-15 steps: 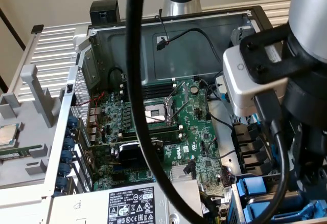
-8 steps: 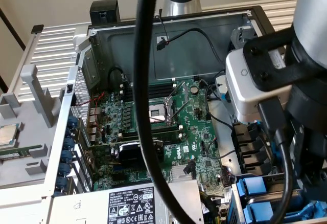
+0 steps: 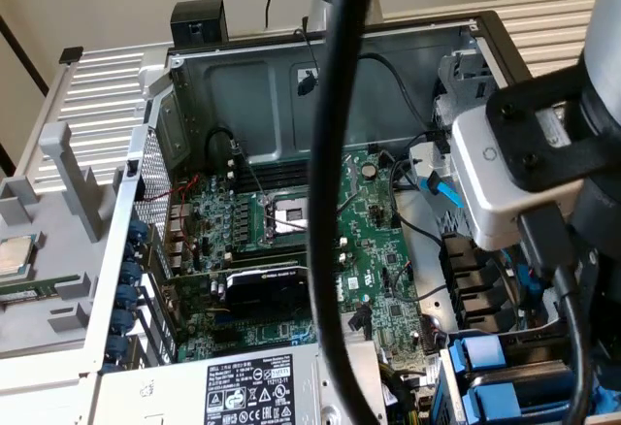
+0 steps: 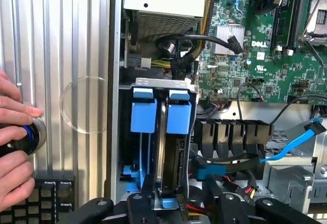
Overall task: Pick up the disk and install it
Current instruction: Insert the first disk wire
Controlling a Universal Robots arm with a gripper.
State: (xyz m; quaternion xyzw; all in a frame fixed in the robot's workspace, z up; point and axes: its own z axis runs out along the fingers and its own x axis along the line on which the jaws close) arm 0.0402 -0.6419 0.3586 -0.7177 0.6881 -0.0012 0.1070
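The disk [image 4: 162, 152] stands on edge in the drive bay [image 4: 122, 147] at the corner of the open computer case. It shows as a thin silver face running down between two bright blue carrier tabs [image 4: 143, 115]. My gripper [image 4: 176, 209] hangs directly over the bay, its black body right at the disk's near end. Whether it clamps the disk cannot be made out. In the exterior view the blue carriers [image 3: 480, 355] sit at the lower right, below the arm's grey wrist housing [image 3: 505, 182].
A green motherboard [image 4: 265, 55] and a grey power-supply box [image 3: 243, 386] fill the case. Black cables [image 4: 225, 157] and a blue ribbon cable [image 4: 291, 144] lie beside the bay. A person's hands [image 4: 13, 132] hold a black-and-blue knob on the ribbed table. A thick arm cable [image 3: 330, 202] crosses the exterior view.
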